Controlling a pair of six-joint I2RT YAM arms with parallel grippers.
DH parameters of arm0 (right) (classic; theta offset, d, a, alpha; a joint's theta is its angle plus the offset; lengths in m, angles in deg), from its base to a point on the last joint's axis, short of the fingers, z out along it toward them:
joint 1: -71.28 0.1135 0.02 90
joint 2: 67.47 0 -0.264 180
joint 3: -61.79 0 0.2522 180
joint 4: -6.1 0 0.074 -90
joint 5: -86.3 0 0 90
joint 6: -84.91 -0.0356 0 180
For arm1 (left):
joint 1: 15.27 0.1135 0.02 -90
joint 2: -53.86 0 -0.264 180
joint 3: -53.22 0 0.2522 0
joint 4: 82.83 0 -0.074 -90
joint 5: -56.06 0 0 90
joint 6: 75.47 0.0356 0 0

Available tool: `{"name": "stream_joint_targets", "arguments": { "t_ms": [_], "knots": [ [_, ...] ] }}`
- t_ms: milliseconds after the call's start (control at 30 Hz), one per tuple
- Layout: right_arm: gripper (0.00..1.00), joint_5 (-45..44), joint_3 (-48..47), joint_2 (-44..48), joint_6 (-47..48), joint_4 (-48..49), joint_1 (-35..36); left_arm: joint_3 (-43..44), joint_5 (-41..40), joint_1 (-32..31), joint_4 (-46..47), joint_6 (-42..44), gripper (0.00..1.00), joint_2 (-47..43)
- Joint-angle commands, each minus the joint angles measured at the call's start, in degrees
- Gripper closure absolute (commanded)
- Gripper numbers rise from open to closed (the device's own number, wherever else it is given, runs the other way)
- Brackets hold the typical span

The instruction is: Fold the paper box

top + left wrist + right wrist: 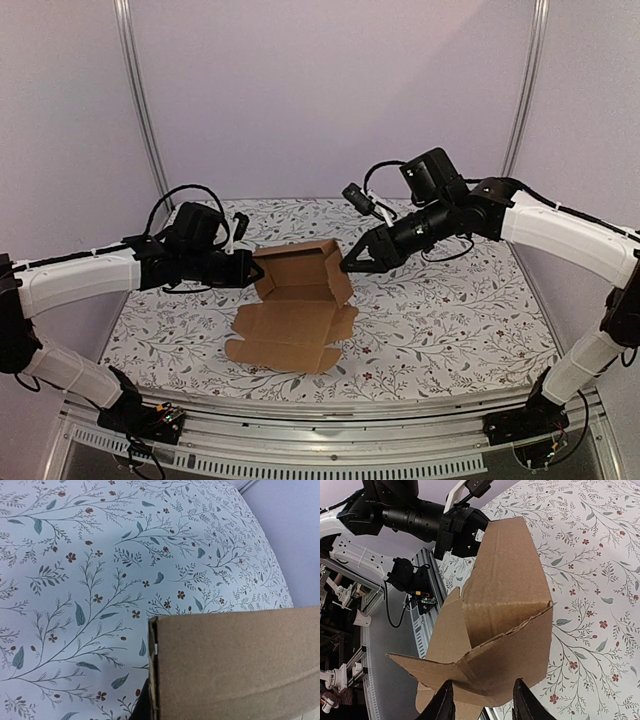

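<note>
The plain brown corrugated cardboard box (295,310) lay partly formed on the floral-patterned desk (450,310), roughly midway between the two arms. Its front portion rested flat as a die-cut sheet with tabs at the near corners, while the rear portion stood raised as walls, so the folding looked only partway done.

The left end effector (250,268) was clamped shut on the left end of the raised rear wall. In the left wrist view the cardboard filled the lower right of the picture, its cut edge upright and very close to the camera, which fitted a pinch on that panel. That hold seemed meant to keep the wall standing and to stop the light sheet from sliding across the desk while the other side was worked.

The right end effector (352,266) sat at the opposite, right end of the raised section. In the right wrist view its two dark fingers (441,705) stood partly apart, straddling the lower edge of a folded corner flap; whether they actually pressed on the cardboard could not be told. Judging from this, the right arm was placed to turn or hold the side flap against the wall that the left arm steadied, each arm bracing one end.
</note>
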Motion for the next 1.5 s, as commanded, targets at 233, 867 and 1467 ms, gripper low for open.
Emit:
{"name": "stream_joint_targets", "arguments": {
  "t_ms": [233,867,1467],
  "knots": [
    [0.58,-15.21,-5.61,-5.15,-1.21,-2.58,4.83,1.7,-4.81,-2.34,0.28,-2.51,1.0,-0.12],
    [0.57,-40.37,-4.17,-7.33,-8.66,1.89,10.04,8.29,-19.23,-9.5,-10.55,-8.44,1.0,2.97],
    [0.72,-54.67,-1.67,-11.29,-15.75,8.36,13.3,17.22,-20.25,-11.59,-19.08,-12.71,1.0,9.58]
  ]
}}
